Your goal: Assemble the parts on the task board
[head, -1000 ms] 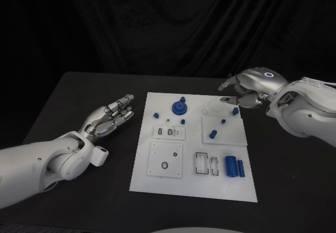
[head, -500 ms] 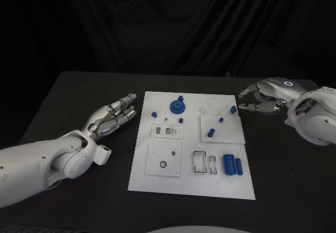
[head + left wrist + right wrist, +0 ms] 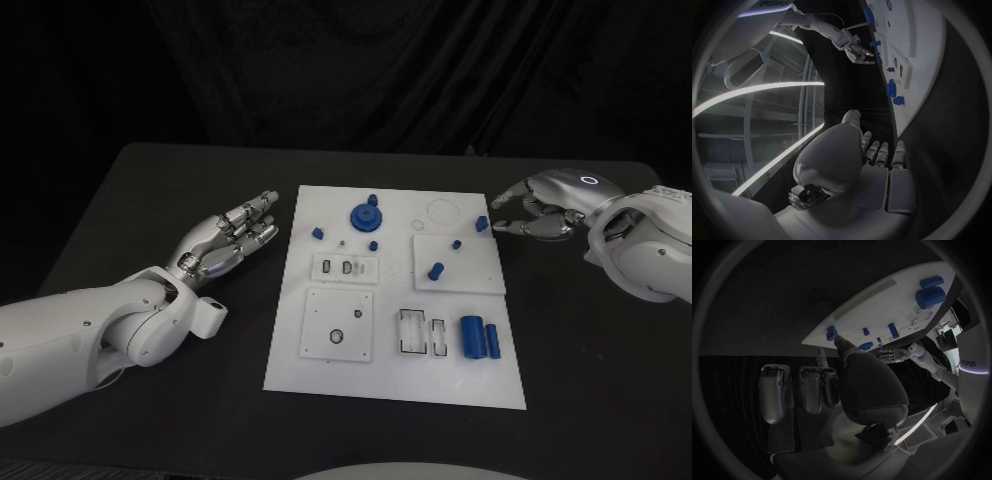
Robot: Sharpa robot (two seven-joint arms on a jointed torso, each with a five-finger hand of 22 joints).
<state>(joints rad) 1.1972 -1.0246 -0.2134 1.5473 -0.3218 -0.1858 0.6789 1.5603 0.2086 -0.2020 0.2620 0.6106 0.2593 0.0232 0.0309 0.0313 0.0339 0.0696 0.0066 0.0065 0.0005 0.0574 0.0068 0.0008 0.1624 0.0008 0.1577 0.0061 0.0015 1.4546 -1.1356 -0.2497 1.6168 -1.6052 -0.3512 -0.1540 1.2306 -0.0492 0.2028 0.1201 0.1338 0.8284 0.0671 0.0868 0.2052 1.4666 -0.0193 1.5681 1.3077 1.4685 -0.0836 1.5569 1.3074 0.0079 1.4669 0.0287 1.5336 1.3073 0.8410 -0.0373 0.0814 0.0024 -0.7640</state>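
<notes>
Head view: the white rectangular task board (image 3: 392, 345) lies in the middle of the black table (image 3: 159, 190). On it are small blue plastic parts: a round gear-like blue piece (image 3: 368, 215) near the far edge, a small blue block (image 3: 317, 233) to its left, a small blue peg (image 3: 480, 223) at the far right edge, a tilted blue pin (image 3: 436, 269) on a raised square plate, and two upright-lying blue cylinders (image 3: 477, 337) side by side near the near right corner. The left hand (image 3: 231, 240) hovers off the board's left edge, palm facing the board, fingers stretched out and slightly apart, holding nothing. The right hand (image 3: 544, 208) hovers just beyond the board's far right corner, fingers curled inward; nothing seen in them, close to the blue peg but apart from it. Left wrist view: the left hand (image 3: 856, 165) shows its fingers extended side by side, empty; the board (image 3: 907, 55) runs along beside it with blue parts on it, and the right hand (image 3: 856, 50) is at its far end. Right wrist view: the right hand (image 3: 848, 385) has its fingers bent, thumb reaching toward the board edge (image 3: 879, 305) near a small blue part; whether it touches cannot be told.
</notes>
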